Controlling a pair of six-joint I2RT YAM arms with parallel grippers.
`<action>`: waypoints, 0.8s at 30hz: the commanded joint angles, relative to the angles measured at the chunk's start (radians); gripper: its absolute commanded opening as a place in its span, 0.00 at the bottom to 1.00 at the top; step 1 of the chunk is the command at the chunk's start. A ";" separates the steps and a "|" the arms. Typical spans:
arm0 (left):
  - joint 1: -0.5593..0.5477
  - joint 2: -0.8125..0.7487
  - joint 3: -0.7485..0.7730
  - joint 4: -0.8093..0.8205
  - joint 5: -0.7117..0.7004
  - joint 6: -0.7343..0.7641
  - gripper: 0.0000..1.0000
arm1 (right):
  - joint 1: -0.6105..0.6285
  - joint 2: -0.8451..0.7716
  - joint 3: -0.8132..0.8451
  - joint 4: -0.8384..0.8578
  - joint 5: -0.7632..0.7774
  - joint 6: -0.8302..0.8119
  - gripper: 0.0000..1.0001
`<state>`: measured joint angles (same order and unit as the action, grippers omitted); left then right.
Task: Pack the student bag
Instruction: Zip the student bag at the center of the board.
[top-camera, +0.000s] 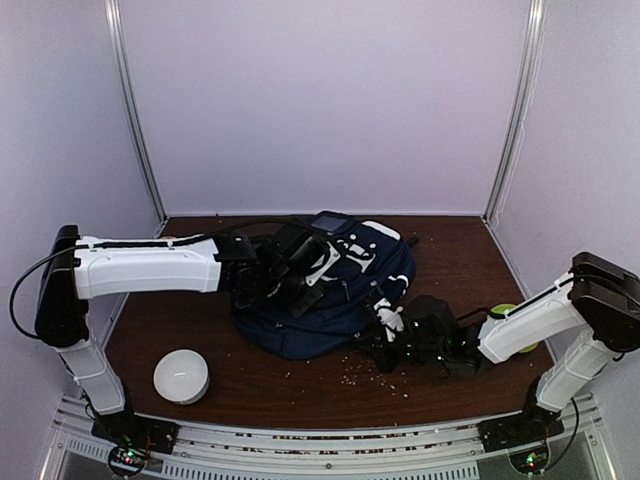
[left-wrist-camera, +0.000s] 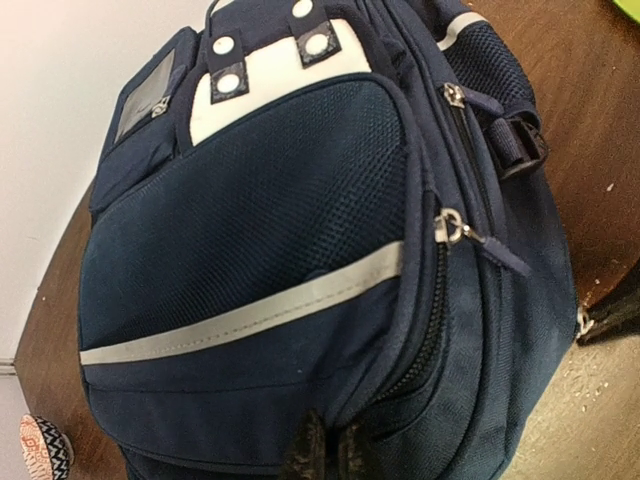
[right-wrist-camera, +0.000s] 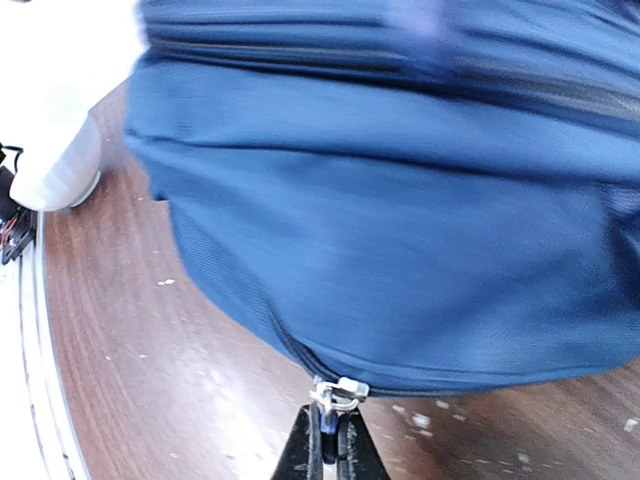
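From above, we see the student bag (top-camera: 330, 290) lying on the worktop (top-camera: 300, 385), a white bowl (top-camera: 181, 376) near-left of it.

Left wrist: left claw (left-wrist-camera: 327, 455) narrow, tips together at the bag's front pocket (left-wrist-camera: 260, 230); its grey label (left-wrist-camera: 145, 95) unreadable.

Right wrist: right claw (right-wrist-camera: 328, 450) pinches the bag's zip pull (right-wrist-camera: 338, 392).

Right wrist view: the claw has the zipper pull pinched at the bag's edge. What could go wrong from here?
1. The right claw holds the small zipper pull only at its tips, so it may slip free.
2. The student bag is soft fabric lying on the table; it may drag or bunch instead of the zipper running, unless the left claw anchors it firmly.
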<state>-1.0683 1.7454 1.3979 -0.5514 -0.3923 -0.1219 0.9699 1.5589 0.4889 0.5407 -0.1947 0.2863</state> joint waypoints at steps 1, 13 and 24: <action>0.013 0.043 0.058 0.107 0.078 -0.059 0.00 | 0.108 0.038 0.053 0.033 -0.024 -0.008 0.00; 0.033 0.062 0.065 0.132 0.179 -0.134 0.00 | 0.250 0.235 0.217 0.141 0.051 -0.001 0.00; 0.079 -0.033 -0.029 0.124 0.163 -0.170 0.59 | 0.251 0.293 0.296 0.131 0.023 0.005 0.00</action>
<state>-1.0237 1.7844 1.4067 -0.5419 -0.2180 -0.2451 1.1854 1.8469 0.7441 0.6346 -0.0887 0.3000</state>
